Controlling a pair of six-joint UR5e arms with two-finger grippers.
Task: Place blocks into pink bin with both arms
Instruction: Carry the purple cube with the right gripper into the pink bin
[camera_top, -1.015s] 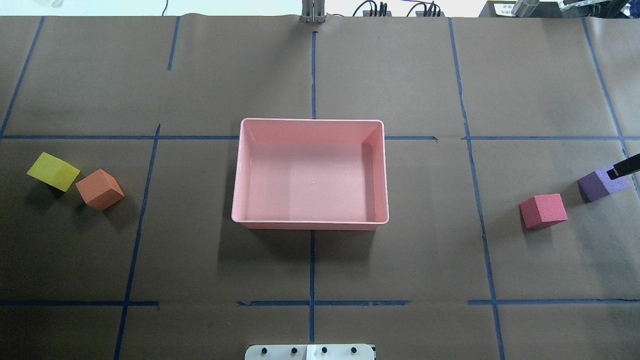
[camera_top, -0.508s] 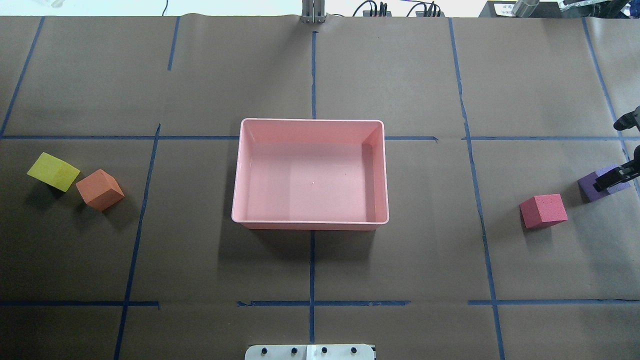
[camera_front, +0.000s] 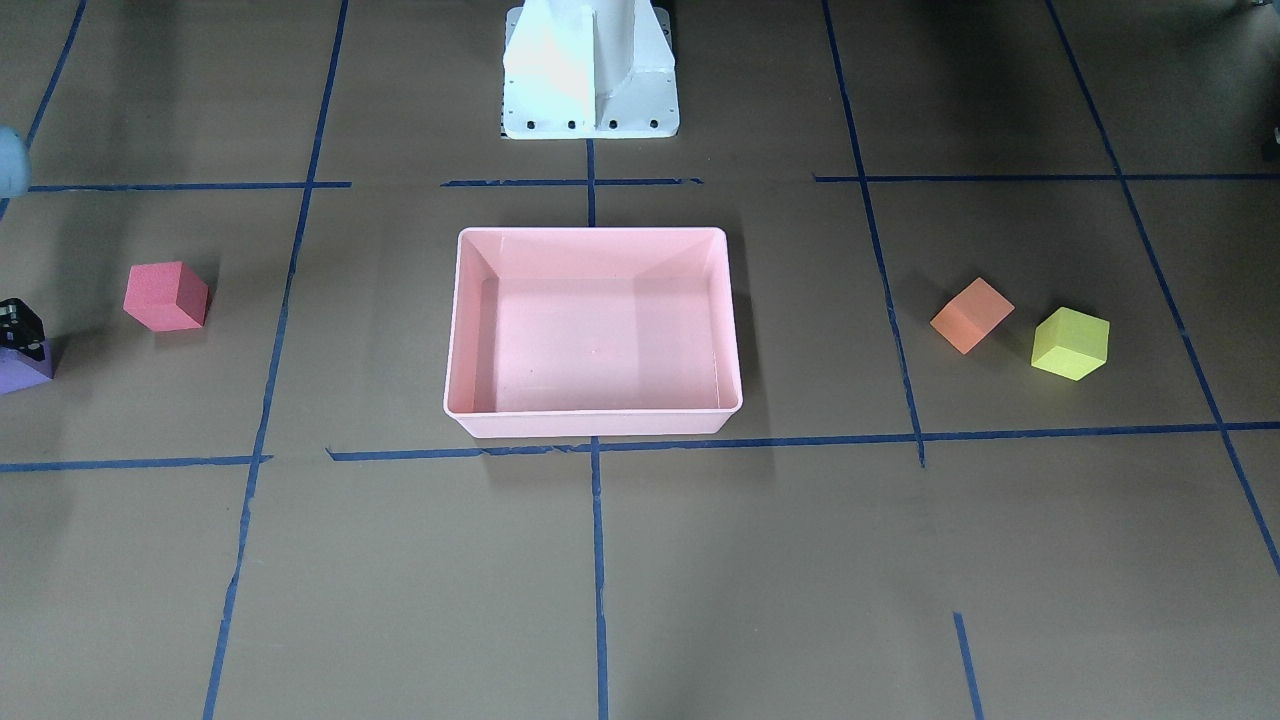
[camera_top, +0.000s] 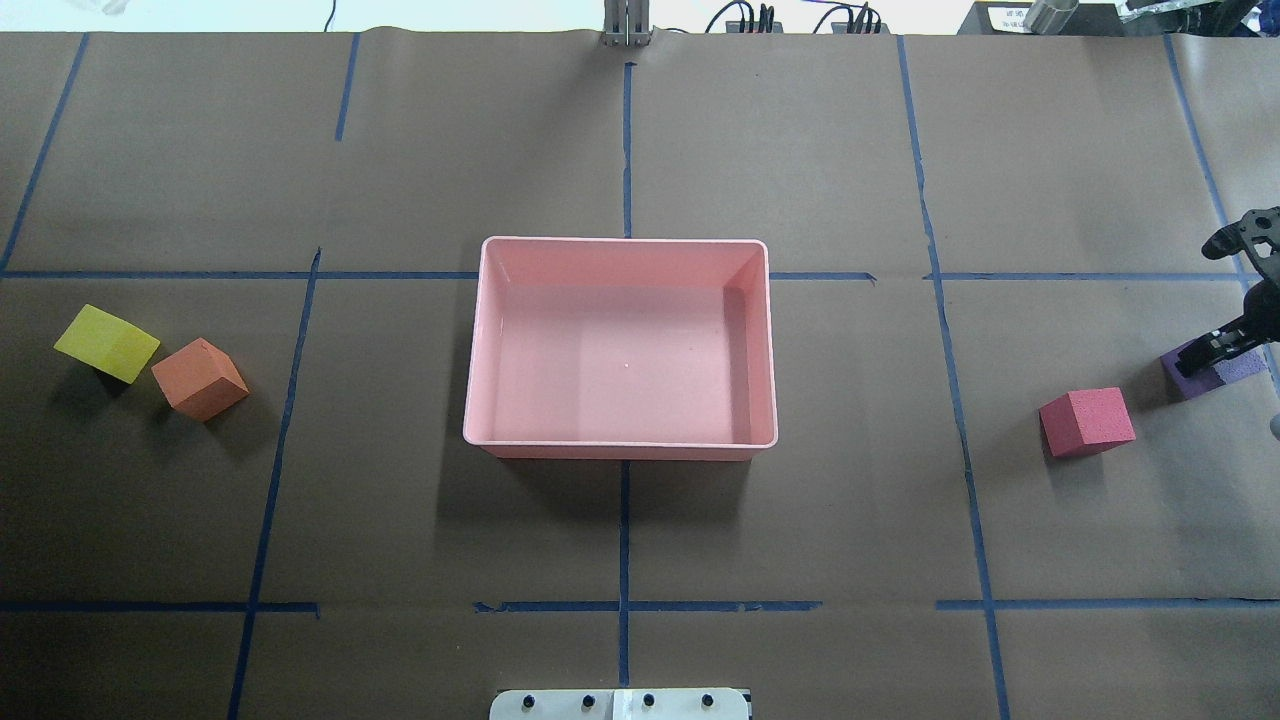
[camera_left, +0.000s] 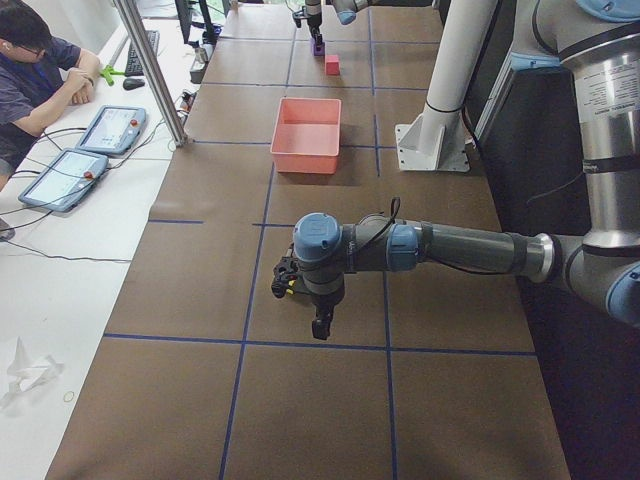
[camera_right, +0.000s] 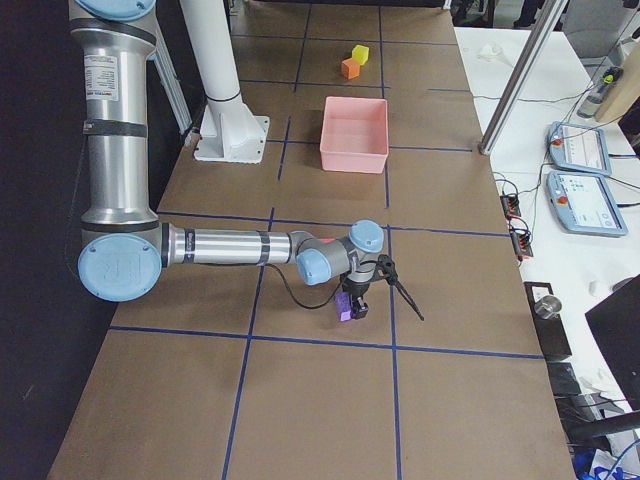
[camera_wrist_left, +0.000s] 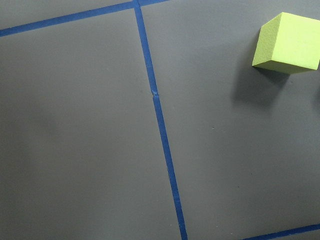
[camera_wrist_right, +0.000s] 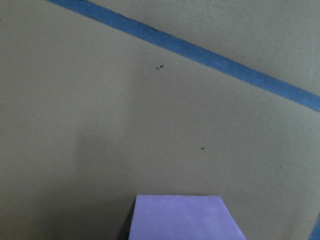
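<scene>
the pink bin (camera_top: 620, 448) was glossy plastic, a shallow rectangle with a rolled rim, sloping walls and a smooth floor, sitting at the middle of the table (camera_top: 800, 520), whose dull brown paper was crossed by blue tape lines (camera_top: 624, 150). wide open paper lay on every side of the bin. well to the left, the yellow-green block (camera_top: 106, 342) and the orange block (camera_top: 199, 378) sat just beside each other, both turned askew. to the right the red block (camera_top: 1087, 422) stood alone, and the purple block (camera_top: 1232, 376) lay near it, closer to the table's right edge. each was a matte foam cube with grainy faces and crisp corners. the right gripper (camera_top: 1215, 352) hung directly over the purple block, hiding part of its top; whether its fingers clasped the block could not be told. the left gripper (camera_left: 318, 322) hovered over open paper at the table's left end, and whether it was open or closed could not be told.
</scene>
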